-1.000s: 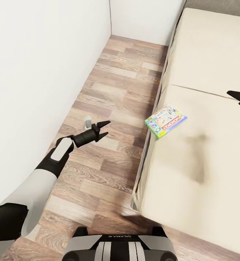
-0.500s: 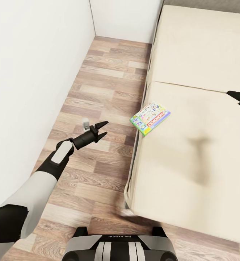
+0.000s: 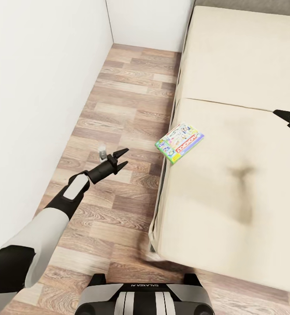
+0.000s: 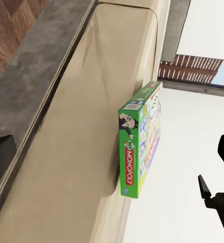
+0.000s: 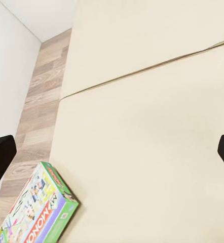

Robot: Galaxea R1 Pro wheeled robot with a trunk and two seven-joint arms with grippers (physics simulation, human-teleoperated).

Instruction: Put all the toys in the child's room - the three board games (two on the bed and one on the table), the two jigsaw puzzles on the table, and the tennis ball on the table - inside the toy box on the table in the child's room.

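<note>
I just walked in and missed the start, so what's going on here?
The robot stands beside the bed, holding nothing. A Monopoly box lies flat at the mattress edge, one corner poking out over the wood floor. The left gripper hangs open above the floor, apart from the box. The right gripper sits over the mattress, also open by the wrist view.

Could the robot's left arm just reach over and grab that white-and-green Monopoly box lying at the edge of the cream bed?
Probably yes. The left gripper hangs open over the wood plank floor, apart from the white-and-green Monopoly box, which lies flat at the cream bed's near edge. Nothing stands between them.
</note>
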